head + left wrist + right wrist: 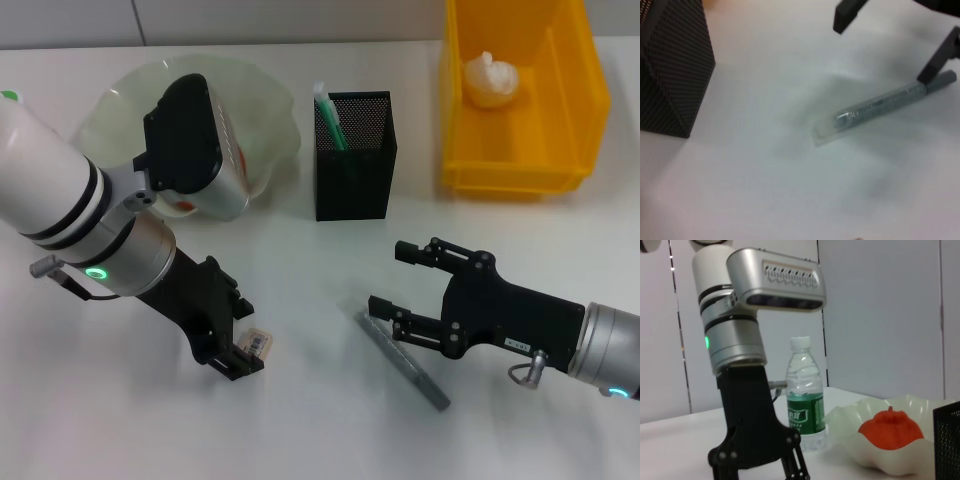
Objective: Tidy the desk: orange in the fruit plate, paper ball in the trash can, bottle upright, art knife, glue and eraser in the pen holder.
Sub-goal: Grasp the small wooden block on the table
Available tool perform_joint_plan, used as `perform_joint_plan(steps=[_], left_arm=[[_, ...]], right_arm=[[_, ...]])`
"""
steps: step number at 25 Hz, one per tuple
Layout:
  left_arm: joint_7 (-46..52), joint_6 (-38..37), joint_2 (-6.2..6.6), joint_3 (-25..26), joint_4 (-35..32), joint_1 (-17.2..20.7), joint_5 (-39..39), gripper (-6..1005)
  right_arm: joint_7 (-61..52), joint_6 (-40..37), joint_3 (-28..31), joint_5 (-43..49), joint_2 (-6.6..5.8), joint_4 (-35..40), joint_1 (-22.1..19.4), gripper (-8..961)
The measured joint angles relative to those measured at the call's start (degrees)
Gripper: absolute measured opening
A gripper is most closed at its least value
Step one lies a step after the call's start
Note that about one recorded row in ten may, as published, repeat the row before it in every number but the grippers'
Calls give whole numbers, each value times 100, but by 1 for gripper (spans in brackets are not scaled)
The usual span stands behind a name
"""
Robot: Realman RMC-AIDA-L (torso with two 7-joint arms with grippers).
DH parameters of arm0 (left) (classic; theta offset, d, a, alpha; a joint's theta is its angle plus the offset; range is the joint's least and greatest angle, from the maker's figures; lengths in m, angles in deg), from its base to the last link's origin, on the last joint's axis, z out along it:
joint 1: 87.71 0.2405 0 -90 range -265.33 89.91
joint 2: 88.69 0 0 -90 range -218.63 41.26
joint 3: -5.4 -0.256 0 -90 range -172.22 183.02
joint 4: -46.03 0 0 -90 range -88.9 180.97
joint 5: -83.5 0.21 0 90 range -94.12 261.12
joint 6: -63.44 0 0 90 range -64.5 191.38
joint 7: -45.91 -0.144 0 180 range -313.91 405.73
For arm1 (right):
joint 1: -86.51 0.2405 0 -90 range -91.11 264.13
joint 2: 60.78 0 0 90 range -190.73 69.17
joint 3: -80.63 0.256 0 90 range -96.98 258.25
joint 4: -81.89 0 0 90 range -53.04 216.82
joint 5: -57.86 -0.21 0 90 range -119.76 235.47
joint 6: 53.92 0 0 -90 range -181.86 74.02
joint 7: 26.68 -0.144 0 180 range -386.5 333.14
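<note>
The grey art knife (405,360) lies flat on the desk (320,420), and my right gripper (385,278) hovers open just behind its upper end. In the left wrist view, the art knife (880,107) lies below the right gripper's dark fingers (847,12). The small eraser (258,343) rests beside the tip of my left gripper (235,358), which is lowered to the desk. The orange (890,427) sits in the fruit plate (855,440). The bottle (804,395) stands upright. The paper ball (490,78) lies in the yellow trash can (520,150). The white-and-green glue (328,112) stands in the pen holder (355,155).
The fruit plate (250,100) is at the back left, half hidden by my left arm. The pen holder stands in the middle and the trash can at the back right. In the left wrist view, the pen holder (670,75) stands near the knife.
</note>
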State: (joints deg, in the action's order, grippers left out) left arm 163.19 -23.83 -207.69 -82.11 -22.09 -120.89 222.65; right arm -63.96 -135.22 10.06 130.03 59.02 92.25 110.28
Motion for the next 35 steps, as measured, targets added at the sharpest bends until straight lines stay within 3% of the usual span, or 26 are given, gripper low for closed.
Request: perform_joint_plan(steps=[26, 31, 35], left_arm=[[-195, 373, -8, -192, 159, -3, 80, 648], [-222, 410, -8, -196, 133, -6, 87, 564], [-267, 467, -9, -196, 153, -6, 86, 565]], right_arm=[[-16, 89, 70, -143, 0, -68, 114, 732], [-16, 89, 95, -143, 0, -70, 127, 732], [-16, 89, 130, -144, 0, -70, 129, 732]])
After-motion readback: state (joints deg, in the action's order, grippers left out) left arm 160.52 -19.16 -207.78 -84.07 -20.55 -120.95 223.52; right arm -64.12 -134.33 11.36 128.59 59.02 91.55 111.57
